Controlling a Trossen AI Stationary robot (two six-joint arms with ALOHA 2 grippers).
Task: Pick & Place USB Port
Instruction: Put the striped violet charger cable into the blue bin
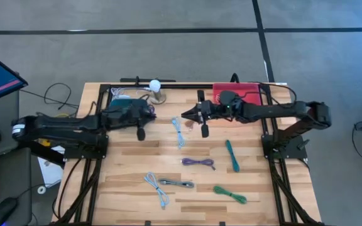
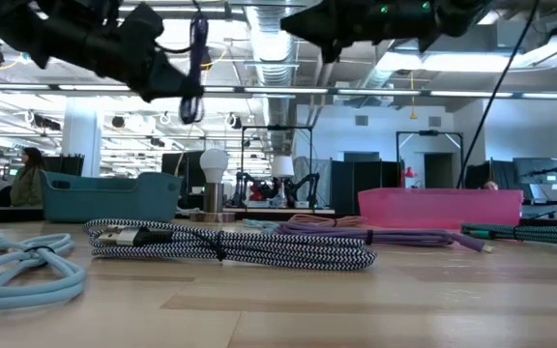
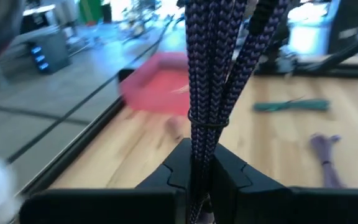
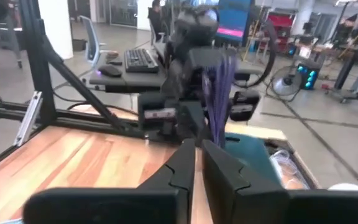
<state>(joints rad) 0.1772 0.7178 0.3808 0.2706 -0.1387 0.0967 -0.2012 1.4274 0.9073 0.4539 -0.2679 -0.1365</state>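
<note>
i see the wooden table (image 1: pixel 131 188) with the pink tray (image 1: pixel 247 91) at its far edge. my left gripper (image 3: pixel 199 171) hangs above the table near the teal bin (image 1: pixel 121 98), fingers clamped on a dark purple braided cable (image 3: pixel 213 81) — the right gripper (image 4: pixel 196 163) faces it, fingers together, holding nothing.

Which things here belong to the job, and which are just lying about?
Job: dark braided cable held in left gripper; right gripper, empty nearby; teal bin and pink bin, likely destinations; black-and-white cable, light blue cable, purple cable, green cable.
Lying about: lamp.
</note>
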